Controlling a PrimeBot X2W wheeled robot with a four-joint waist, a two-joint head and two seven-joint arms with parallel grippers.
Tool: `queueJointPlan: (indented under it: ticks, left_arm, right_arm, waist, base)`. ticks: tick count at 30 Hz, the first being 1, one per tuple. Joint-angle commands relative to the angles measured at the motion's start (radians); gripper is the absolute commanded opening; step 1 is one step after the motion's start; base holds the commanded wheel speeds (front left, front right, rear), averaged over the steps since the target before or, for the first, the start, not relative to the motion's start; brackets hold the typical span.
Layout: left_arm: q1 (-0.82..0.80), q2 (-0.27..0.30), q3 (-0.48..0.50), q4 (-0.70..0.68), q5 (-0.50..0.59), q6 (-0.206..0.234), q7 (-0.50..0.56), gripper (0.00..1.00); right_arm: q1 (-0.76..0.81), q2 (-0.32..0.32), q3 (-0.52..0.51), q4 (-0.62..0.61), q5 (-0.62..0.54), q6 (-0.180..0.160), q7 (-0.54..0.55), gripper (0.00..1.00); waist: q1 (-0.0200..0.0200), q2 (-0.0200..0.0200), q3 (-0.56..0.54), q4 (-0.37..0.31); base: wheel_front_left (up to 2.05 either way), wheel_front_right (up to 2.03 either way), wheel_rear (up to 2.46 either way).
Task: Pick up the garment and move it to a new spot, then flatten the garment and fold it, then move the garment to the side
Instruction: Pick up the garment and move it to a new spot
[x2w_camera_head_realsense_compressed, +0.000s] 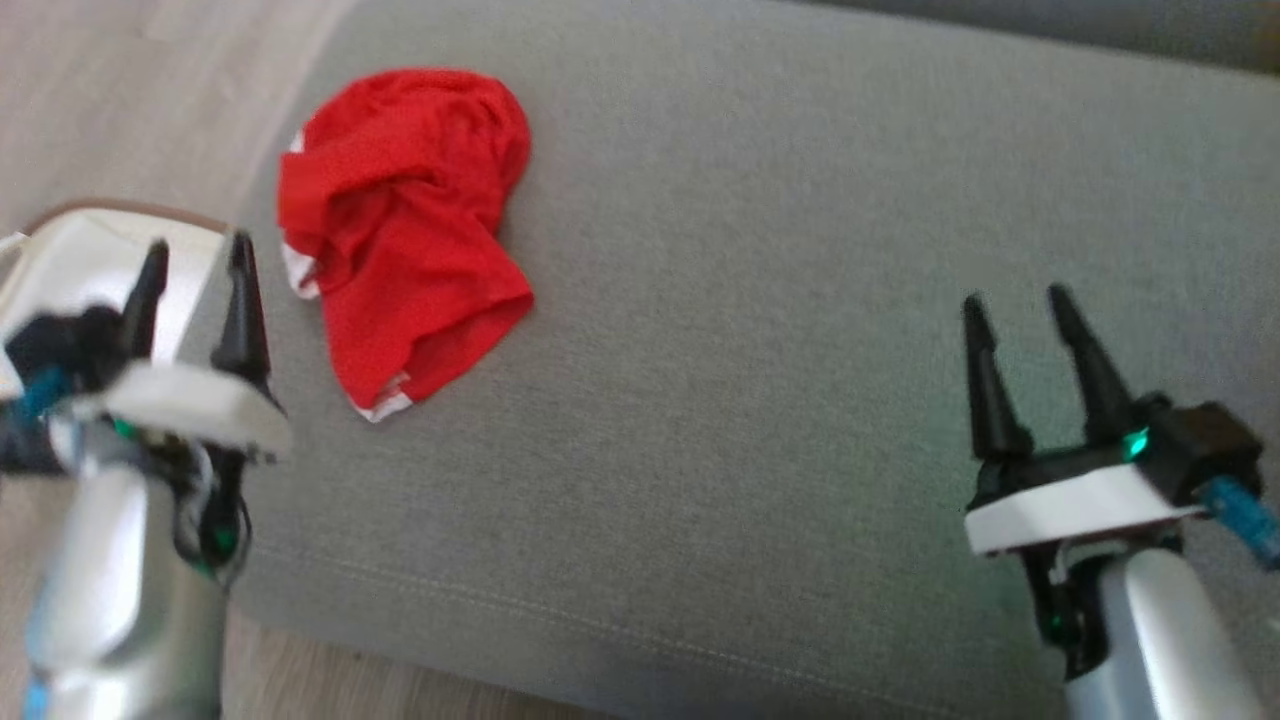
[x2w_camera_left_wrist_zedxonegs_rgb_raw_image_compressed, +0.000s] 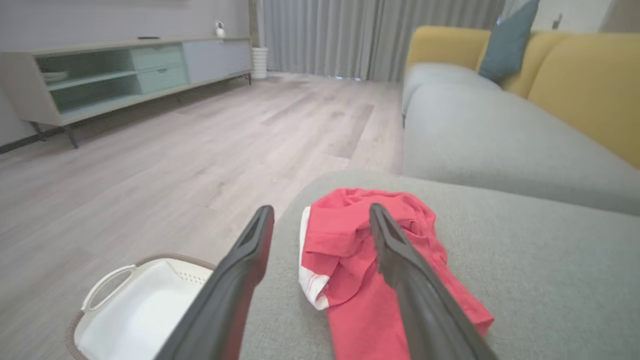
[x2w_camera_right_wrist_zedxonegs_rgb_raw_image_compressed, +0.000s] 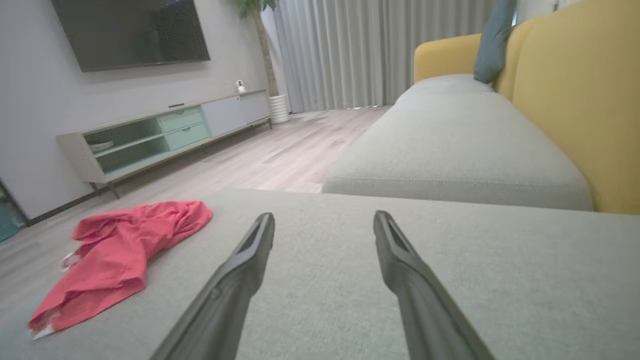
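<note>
Lying crumpled on grey cushion (x2w_camera_head_realsense_compressed: 760, 300), toward its left end: red garment (x2w_camera_head_realsense_compressed: 405, 230), white trim showing.

Head view: left pincer (x2w_camera_head_realsense_compressed: 199, 245) spread wide, empty, at cushion's left edge, apart from garment. Right pincer (x2w_camera_head_realsense_compressed: 1015, 296) spread wide, empty, over cushion's right part. White basket (x2w_camera_head_realsense_compressed: 90, 260) on floor just off cushion's left edge.

Left wrist view: left pincer (x2w_camera_left_wrist_zedxonegs_rgb_raw_image_compressed: 321, 207) gaping, nothing gripped; garment (x2w_camera_left_wrist_zedxonegs_rgb_raw_image_compressed: 340, 240) on cushion (x2w_camera_left_wrist_zedxonegs_rgb_raw_image_compressed: 550, 260) beyond fingertips; basket (x2w_camera_left_wrist_zedxonegs_rgb_raw_image_compressed: 145, 310) beside cushion.

Right wrist view: right pincer (x2w_camera_right_wrist_zedxonegs_rgb_raw_image_compressed: 324, 214) gaping, empty, above bare cushion (x2w_camera_right_wrist_zedxonegs_rgb_raw_image_compressed: 500, 265); garment (x2w_camera_right_wrist_zedxonegs_rgb_raw_image_compressed: 120, 250) at cushion's left side.
</note>
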Motion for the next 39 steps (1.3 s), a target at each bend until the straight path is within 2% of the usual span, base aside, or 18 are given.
queueJointPlan:
  ticks: [1, 6, 7, 12, 17, 22, 23, 24, 26, 30, 35, 39]
  left_arm:
    - [-0.122, 0.059, 0.033, 0.037, -0.014, -0.025, 0.047, 1.0]
    - [-0.289, 0.142, -0.022, 0.232, -0.003, -0.067, 0.163, 1.0]
    - [-0.289, 0.142, -0.022, 0.232, -0.003, -0.067, 0.163, 1.0]
    - [-0.428, 0.194, -0.075, 0.405, -0.022, -0.085, 0.222, 1.0]
    - [-0.519, 0.216, -0.142, 0.542, -0.023, -0.088, 0.278, 1.0]
    - [-0.584, 0.22, -0.174, 0.642, -0.046, -0.088, 0.287, 1.0]
    - [-0.592, 0.217, -0.178, 0.66, -0.056, -0.088, 0.29, 0.68]
    - [-0.598, 0.213, -0.187, 0.672, -0.068, -0.088, 0.291, 0.0]
    - [-0.61, 0.221, -0.194, 0.687, -0.083, -0.088, 0.263, 0.0]
    - [-0.63, 0.241, -0.189, 0.7, -0.074, -0.066, 0.124, 0.0]
    - [-0.632, 0.235, -0.192, 0.668, -0.063, -0.047, -0.034, 0.0]
    - [-0.612, 0.219, -0.202, 0.579, -0.054, -0.044, -0.056, 0.0]
  right_arm:
    - [-0.05, -0.003, 0.003, -0.066, -0.017, -0.001, 0.014, 1.0]
    - [-0.089, -0.003, -0.018, -0.14, -0.037, -0.001, 0.044, 1.0]
    - [-0.089, -0.003, -0.018, -0.14, -0.037, -0.001, 0.044, 1.0]
    - [-0.112, -0.003, -0.017, -0.191, -0.045, -0.001, 0.064, 1.0]
    - [-0.116, -0.003, -0.024, -0.216, -0.047, -0.001, 0.07, 1.0]
    - [-0.12, -0.003, -0.032, -0.234, -0.05, -0.001, 0.073, 1.0]
    - [-0.119, -0.003, -0.032, -0.236, -0.052, -0.001, 0.073, 1.0]
    - [-0.119, -0.003, -0.032, -0.236, -0.053, -0.001, 0.074, 1.0]
    - [-0.119, -0.003, -0.037, -0.234, -0.053, -0.001, 0.072, 1.0]
    - [-0.113, -0.003, -0.038, -0.217, -0.045, -0.001, 0.062, 1.0]
    - [-0.098, -0.003, -0.034, -0.168, -0.014, -0.001, 0.036, 1.0]
    - [-0.084, -0.003, -0.03, -0.134, 0.013, -0.001, 0.017, 1.0]
  waist:
    - [0.0, 0.0, 0.081, -0.047]
    - [0.0, 0.0, 0.16, -0.081]
    - [0.0, 0.0, 0.16, -0.081]
    - [0.0, 0.0, 0.222, -0.114]
    - [0.0, 0.0, 0.26, -0.139]
    - [0.0, 0.0, 0.284, -0.153]
    - [0.0, 0.0, 0.285, -0.154]
    - [0.0, 0.0, 0.285, -0.156]
    - [0.0, 0.0, 0.28, -0.157]
    - [0.0, 0.0, 0.243, -0.157]
    - [0.0, 0.0, 0.139, -0.158]
    - [0.0, 0.0, 0.065, -0.167]
  base:
    - [0.0, 0.0, 0.0]
    - [0.0, 0.0, 0.0]
    - [0.0, 0.0, 0.0]
    - [0.0, 0.0, 0.0]
    - [0.0, 0.0, 0.0]
    - [0.0, 0.0, 0.0]
    - [0.0, 0.0, 0.0]
    - [0.0, 0.0, 0.0]
    - [0.0, 0.0, 0.0]
    - [0.0, 0.0, 0.0]
    - [0.0, 0.0, 0.0]
    - [0.0, 0.0, 0.0]
